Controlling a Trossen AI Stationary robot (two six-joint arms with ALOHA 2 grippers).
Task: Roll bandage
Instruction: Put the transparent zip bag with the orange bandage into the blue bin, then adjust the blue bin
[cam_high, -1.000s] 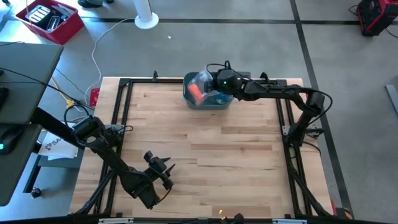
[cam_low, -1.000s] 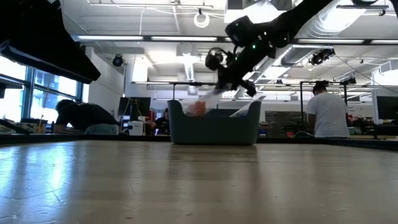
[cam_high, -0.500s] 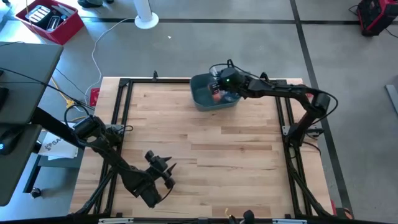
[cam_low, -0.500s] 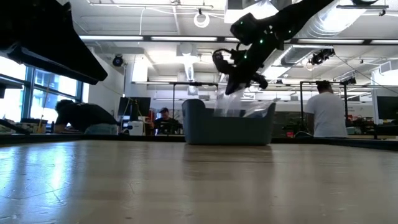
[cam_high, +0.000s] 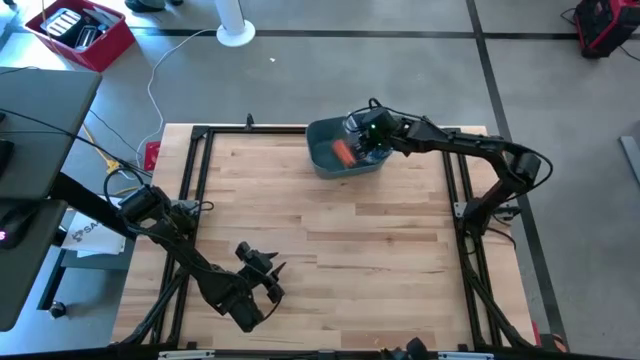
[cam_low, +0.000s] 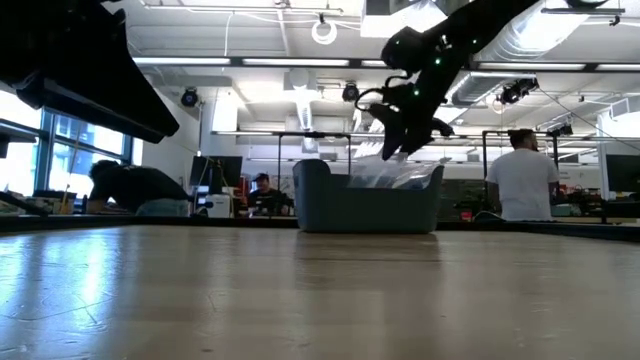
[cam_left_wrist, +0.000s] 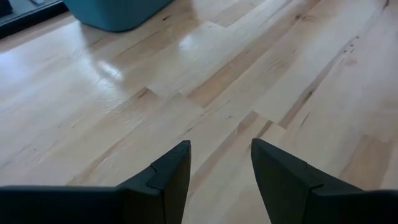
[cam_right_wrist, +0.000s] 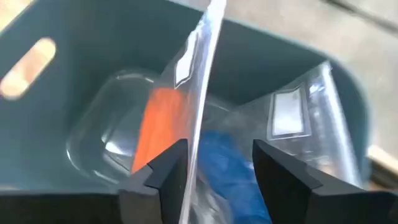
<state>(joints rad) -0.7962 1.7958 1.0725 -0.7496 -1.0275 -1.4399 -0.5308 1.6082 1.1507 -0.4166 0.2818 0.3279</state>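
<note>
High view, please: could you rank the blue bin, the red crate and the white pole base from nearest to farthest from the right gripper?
1. Blue bin: directly beneath the right gripper, at the table's far edge.
2. White pole base: on the floor beyond the table, toward the left.
3. Red crate: on the floor, far left corner.

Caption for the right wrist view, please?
Right pincer, open, above the bin holding clear bags with orange and blue contents.
</note>
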